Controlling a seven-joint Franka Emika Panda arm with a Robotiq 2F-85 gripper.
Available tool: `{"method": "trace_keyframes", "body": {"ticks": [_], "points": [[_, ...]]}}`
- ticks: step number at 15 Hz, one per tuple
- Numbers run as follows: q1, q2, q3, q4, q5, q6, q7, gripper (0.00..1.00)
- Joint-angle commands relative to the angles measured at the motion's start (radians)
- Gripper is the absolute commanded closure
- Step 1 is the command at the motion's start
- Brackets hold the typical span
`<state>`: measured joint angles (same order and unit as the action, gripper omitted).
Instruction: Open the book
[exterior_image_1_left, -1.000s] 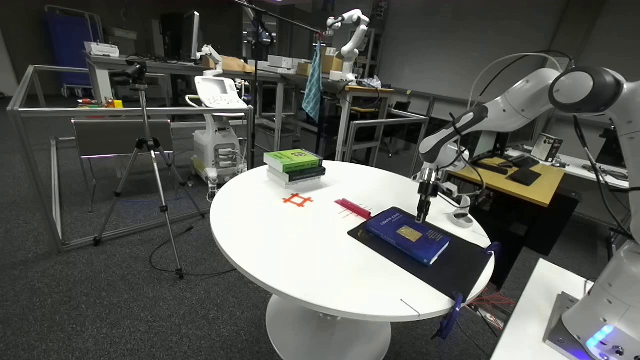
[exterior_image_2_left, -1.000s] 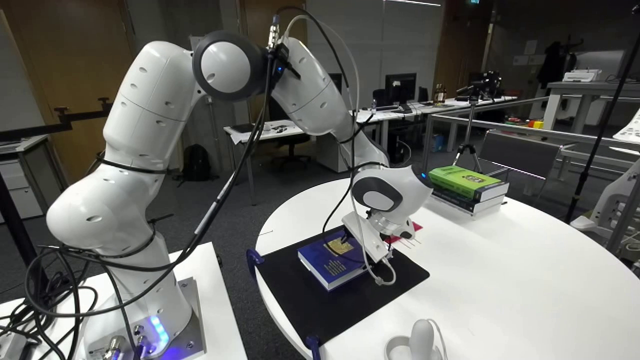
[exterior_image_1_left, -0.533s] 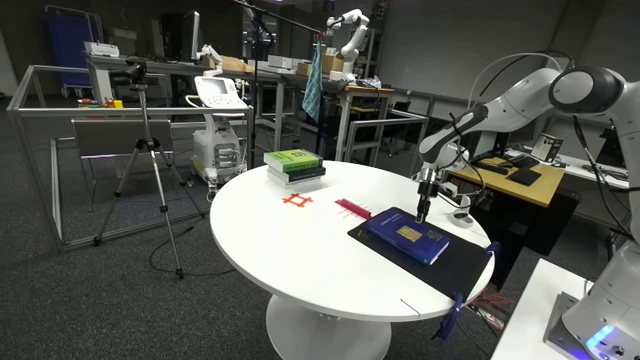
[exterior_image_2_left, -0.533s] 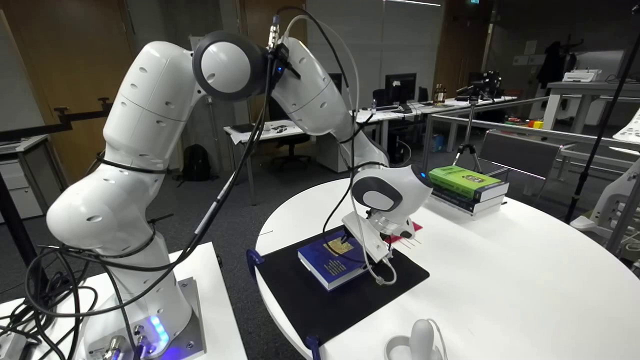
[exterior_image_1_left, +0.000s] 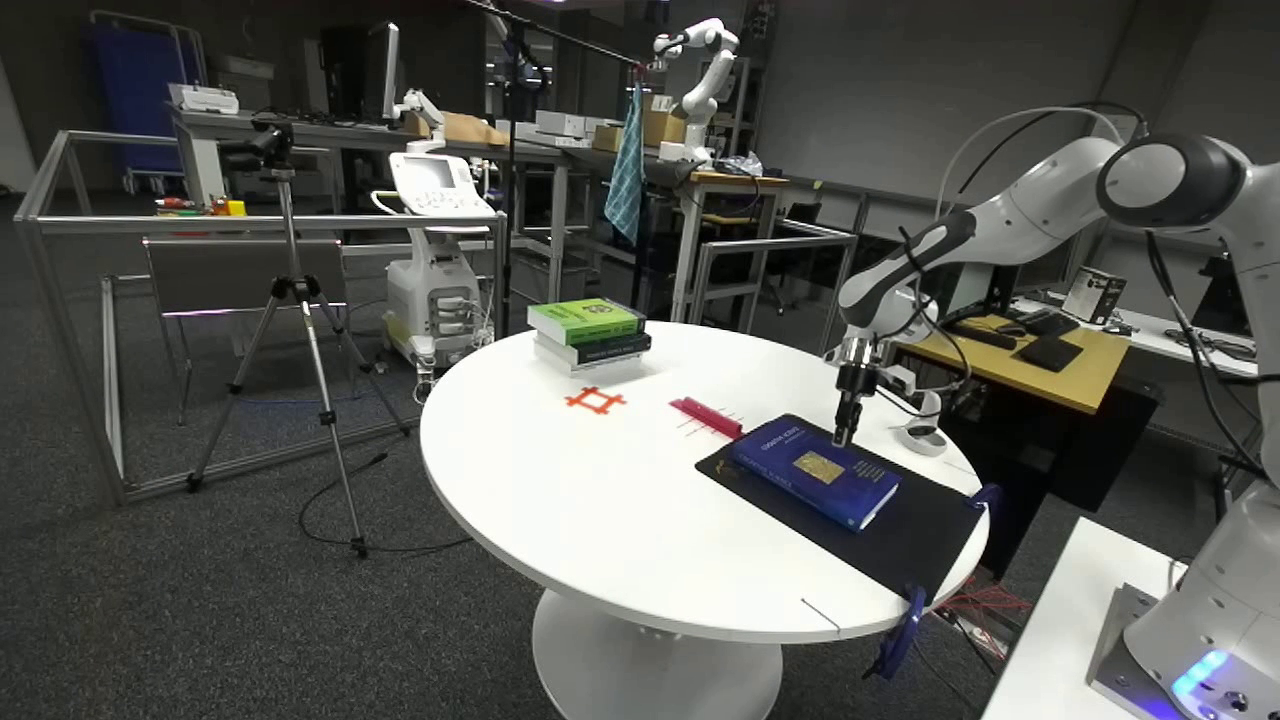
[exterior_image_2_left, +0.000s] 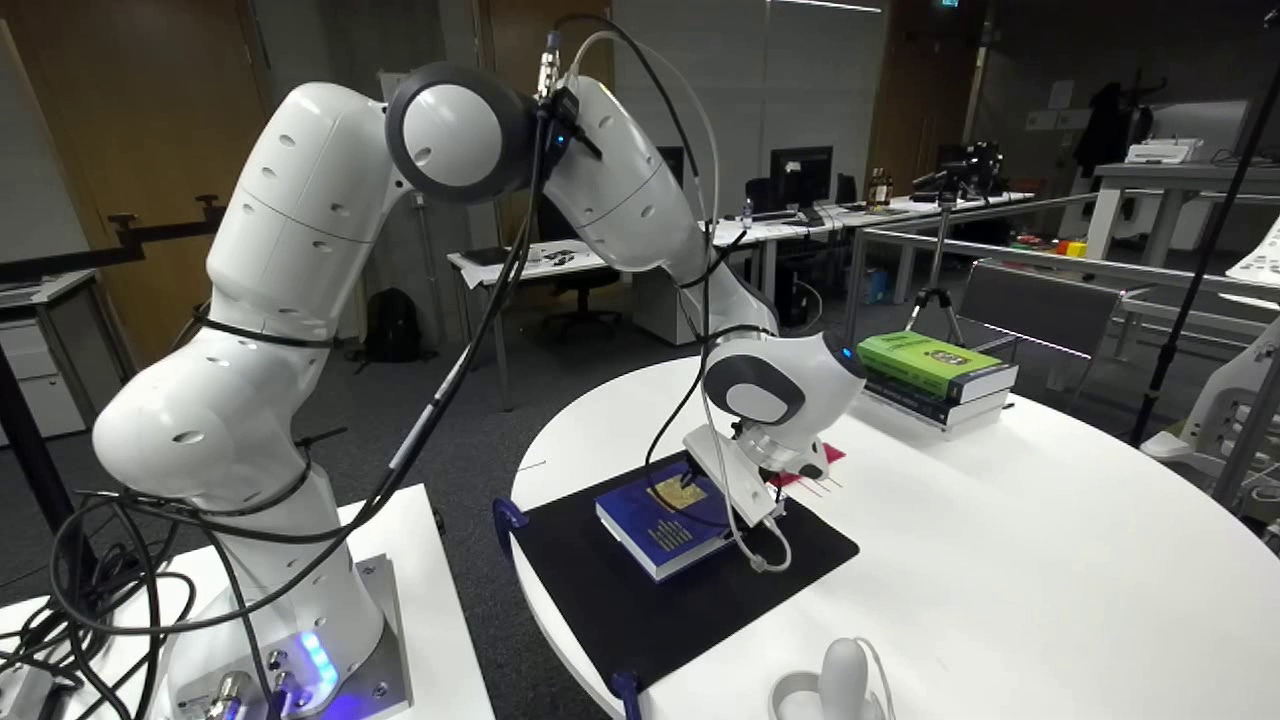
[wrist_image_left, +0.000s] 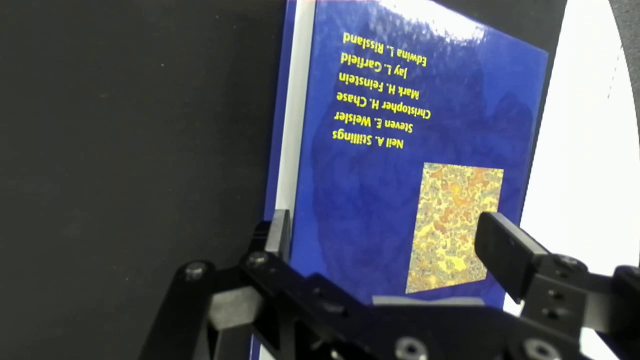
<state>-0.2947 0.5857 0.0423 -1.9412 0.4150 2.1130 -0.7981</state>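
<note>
- One green book (exterior_image_1_left: 588, 322) lies upon a black book (exterior_image_1_left: 612, 348) at the left of the round white table (exterior_image_1_left: 600, 500); their letters are too small to read.
- To the right of them comes a pink piece (exterior_image_1_left: 708, 417).
- Next is the dark blue book (exterior_image_1_left: 815, 472), closed, flat on the black mat (exterior_image_1_left: 915, 540); a gold patch (wrist_image_left: 447, 235) marks its cover.
- In the wrist view its yellow names (wrist_image_left: 380, 95) stand upside down: Neil A. Stillings, Steven E. Weisler, Christopher H. Chase, Mark H. Feinstein, Jay L. Garfield, Edwina L. Rissland.
- The gripper (wrist_image_left: 385, 225) has its fingers (wrist_image_left: 505, 247) spread wide, one by the page edge (wrist_image_left: 294, 125), one before the gold patch; if they touch, I cannot tell.
</note>
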Motion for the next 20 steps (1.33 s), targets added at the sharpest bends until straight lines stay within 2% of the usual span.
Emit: {"method": "trace_keyframes", "body": {"ticks": [1, 20], "points": [[-0.016, -0.007, 0.009, 0.004, 0.017, -0.048, 0.0, 0.0], [0.013, -0.152, 0.016, -0.07, 0.022, -0.042, -0.014, 0.0]]}}
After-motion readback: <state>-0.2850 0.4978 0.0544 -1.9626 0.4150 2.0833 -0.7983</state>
